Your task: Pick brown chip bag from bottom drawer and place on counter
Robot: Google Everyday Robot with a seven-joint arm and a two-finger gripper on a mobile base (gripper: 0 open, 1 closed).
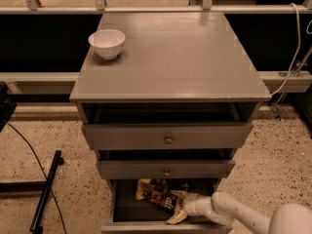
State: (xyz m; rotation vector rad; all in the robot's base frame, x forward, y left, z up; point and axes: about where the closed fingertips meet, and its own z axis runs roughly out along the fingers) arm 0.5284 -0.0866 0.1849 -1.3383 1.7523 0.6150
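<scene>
The brown chip bag [158, 193] lies in the open bottom drawer [126, 206], dark brown with tan ends and white lettering, against the drawer's dark floor. My gripper [179, 207] reaches into the drawer from the lower right, on a white arm [229, 211], and is at the bag's right end, touching or overlapping it. The counter [175, 57] is the grey cabinet top above.
A white bowl [107, 43] stands on the counter's back left corner. Two shallower drawers with round knobs [168, 139] are partly pulled out above the bottom drawer. A black stand and cable [46, 191] lie on the speckled floor at left. A railing runs behind the cabinet.
</scene>
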